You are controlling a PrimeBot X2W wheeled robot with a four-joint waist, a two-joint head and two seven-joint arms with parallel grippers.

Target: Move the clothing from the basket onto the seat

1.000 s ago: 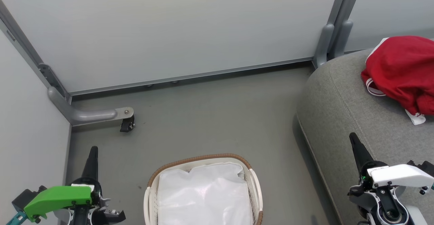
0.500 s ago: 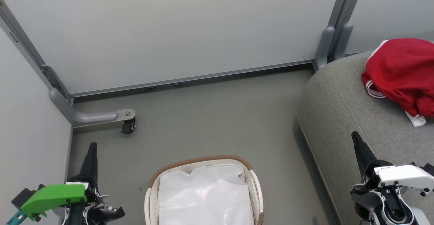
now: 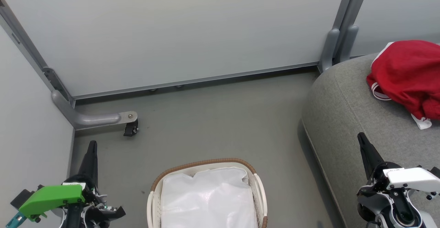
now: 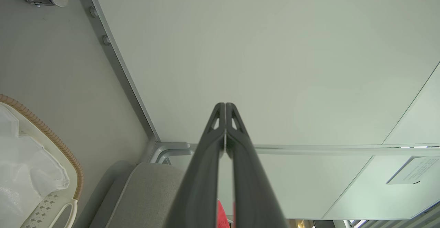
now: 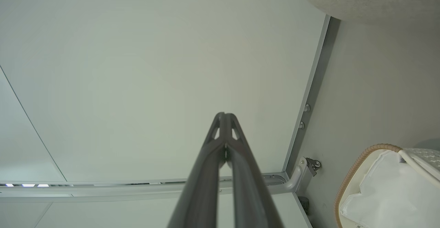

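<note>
A wide strip of bare grey floor (image 3: 213, 118) lies open between the wall panels (image 3: 172, 32) at the back, the basket (image 3: 202, 162) at the near edge and the rounded side of the seat (image 3: 343, 111) on the right. The basket stands on the floor with a gap of floor between it and the seat, and a white liner (image 3: 206, 200) shows inside it. The red clothing (image 3: 405, 73) lies bunched on top of the seat, toward its far right.

A grey bracket with a small black wheel (image 3: 130, 129) juts from the left corner onto the floor, ahead of the left hand (image 3: 91, 147). A grey post (image 3: 338, 39) stands where the seat meets the wall.

The left hand is at the lower left, beside the basket, with its two fingers pressed together, gripping nothing. The right hand (image 3: 362, 142) is over the seat's near part, well apart from the clothing, its fingers likewise pressed together and bare.
</note>
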